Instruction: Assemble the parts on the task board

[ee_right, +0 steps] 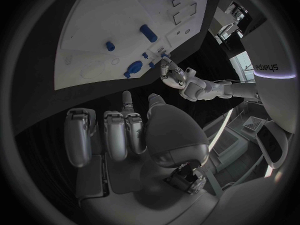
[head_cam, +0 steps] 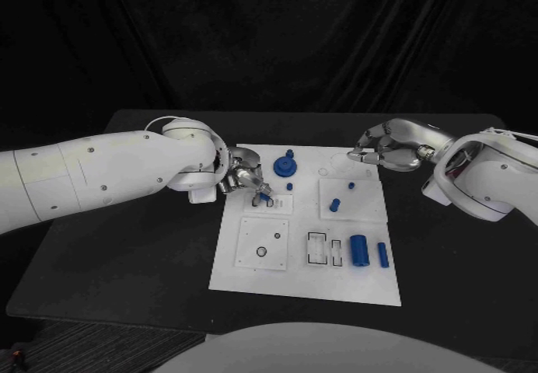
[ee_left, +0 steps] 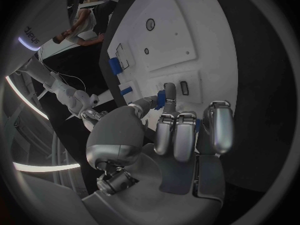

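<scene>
Head view: my left hand [head_cam: 241,180] pinches a small blue part [head_cam: 264,199] over a fixture at the task board [head_cam: 305,289] 10 o'clock corner; right hand [head_cam: 387,148] hovers at 1 o'clock, fingers curled on nothing. Left wrist view: fingers [ee_left: 169,96] clamped on that part, not seated yet I'd say. Right wrist view: gear [ee_right: 134,68] and pegs look placed; two cylinders [head_cam: 360,250] at 4 o'clock remain loose on the bench-side board.

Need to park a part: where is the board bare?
The board's near strip, below the square plate and large cylinder, is bare. It is crowded at the far left, where the left hand works beside the gear.
</scene>
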### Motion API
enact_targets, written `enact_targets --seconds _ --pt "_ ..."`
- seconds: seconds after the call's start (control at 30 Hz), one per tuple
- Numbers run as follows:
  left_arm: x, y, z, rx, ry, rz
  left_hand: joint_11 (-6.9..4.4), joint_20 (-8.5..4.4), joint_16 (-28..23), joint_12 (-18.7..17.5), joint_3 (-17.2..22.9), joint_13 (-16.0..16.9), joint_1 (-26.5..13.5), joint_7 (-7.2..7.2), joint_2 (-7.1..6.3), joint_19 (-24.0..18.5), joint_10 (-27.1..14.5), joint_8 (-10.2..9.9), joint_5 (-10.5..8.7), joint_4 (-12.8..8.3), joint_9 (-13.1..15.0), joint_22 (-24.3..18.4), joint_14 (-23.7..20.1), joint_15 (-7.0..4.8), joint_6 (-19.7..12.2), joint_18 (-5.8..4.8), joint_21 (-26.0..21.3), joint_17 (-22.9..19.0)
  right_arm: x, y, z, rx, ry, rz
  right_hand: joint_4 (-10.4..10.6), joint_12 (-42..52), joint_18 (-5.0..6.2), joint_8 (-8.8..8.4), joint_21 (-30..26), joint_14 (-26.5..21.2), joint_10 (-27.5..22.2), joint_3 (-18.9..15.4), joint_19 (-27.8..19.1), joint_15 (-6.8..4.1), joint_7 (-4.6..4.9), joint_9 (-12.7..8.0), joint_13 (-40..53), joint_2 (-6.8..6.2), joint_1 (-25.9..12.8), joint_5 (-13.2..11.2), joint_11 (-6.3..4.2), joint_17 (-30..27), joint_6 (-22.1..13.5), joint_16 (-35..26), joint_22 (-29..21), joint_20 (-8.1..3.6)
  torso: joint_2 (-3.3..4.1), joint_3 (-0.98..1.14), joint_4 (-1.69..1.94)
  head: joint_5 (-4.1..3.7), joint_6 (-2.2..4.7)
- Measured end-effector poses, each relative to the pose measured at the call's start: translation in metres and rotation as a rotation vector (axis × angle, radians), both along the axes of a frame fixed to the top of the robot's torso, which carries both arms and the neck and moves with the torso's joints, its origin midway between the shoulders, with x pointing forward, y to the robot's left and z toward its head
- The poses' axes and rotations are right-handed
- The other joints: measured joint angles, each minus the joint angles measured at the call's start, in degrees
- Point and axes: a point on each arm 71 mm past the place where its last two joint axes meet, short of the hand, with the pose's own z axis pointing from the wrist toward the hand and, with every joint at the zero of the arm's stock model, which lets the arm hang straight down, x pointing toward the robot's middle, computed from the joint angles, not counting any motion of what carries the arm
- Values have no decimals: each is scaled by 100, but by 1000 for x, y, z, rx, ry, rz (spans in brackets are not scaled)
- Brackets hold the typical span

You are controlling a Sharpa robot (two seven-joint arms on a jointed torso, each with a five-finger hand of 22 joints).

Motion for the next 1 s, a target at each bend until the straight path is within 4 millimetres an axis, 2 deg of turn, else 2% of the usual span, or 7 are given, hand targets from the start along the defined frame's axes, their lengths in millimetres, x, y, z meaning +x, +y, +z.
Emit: enact_targets --seconds 0.33,0.6,1.0 --pt "-2 -2 -1 -7 9 -2 0 0 0 0 0 0 0 -1 0 0 1 0 0 0 0 0 0 0 21 0 0 0 0 1 0 0 1 1 0 0 0 0 0 0 0 0 0 0 0 0 0 0 0 0 0 0 0 0 0 0 -1 4 0 4 0" --pt "-1 -3 -3 -7 13 -1 1 0 0 0 -1 0 0 9 -1 0 1 0 0 -1 5 -1 0 0 32 0 0 0 0 0 -1 -1 2 0 0 0 0 0 -28 0 0 0 0 0 0 1 0 0 0 0 0 0 0 0 -1 0 -5 3 14 -13 0" --pt "-2 -5 -7 -7 24 -4 1 0 0 0 -1 0 0 11 -2 0 1 -9 -2 -1 4 -1 0 0 33 0 0 0 0 1 -1 -2 5 3 0 0 0 0 -28 0 0 0 0 0 0 1 -1 23 22 -1 0 0 0 0 -1 0 2 -1 -4 29 0"
